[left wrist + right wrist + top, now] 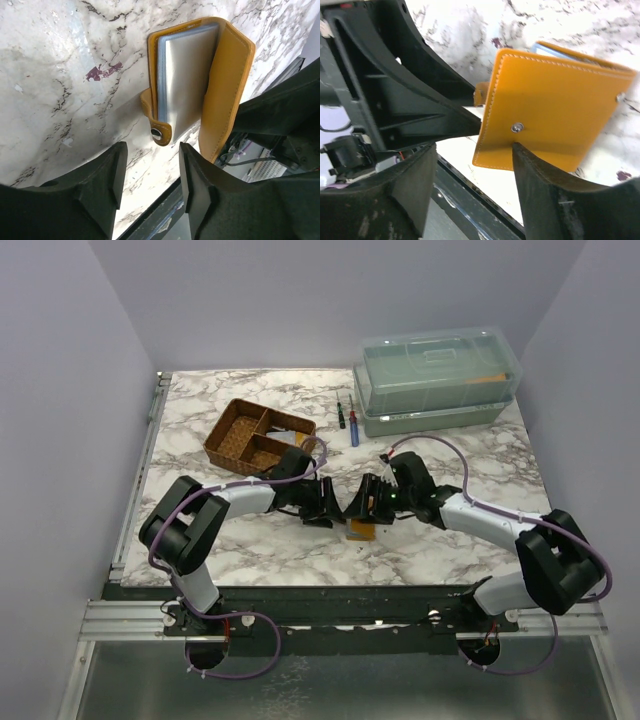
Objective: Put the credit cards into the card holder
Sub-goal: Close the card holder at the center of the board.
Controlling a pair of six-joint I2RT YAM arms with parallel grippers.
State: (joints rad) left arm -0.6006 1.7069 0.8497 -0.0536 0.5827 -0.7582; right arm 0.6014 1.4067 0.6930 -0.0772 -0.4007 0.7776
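The mustard-orange card holder (361, 530) lies near the table's front edge, between both grippers. In the left wrist view it stands half open: its orange flap (225, 95) is raised, and pale grey-blue leaves (186, 75) show inside. I cannot tell cards from the inner face. Its snap strap (157, 132) points at my left gripper (150, 170), which is open and empty just short of it. My right gripper (472, 150) is open; one fingertip (520, 150) touches the flap's outer side (555, 115). No loose credit cards are in view.
A brown compartment tray (255, 435) sits at the back left. A clear lidded plastic box (435, 380) stands at the back right. Two small pen-like tools (352, 425) lie between them. The table's front edge and metal rail (340, 605) run just below the card holder.
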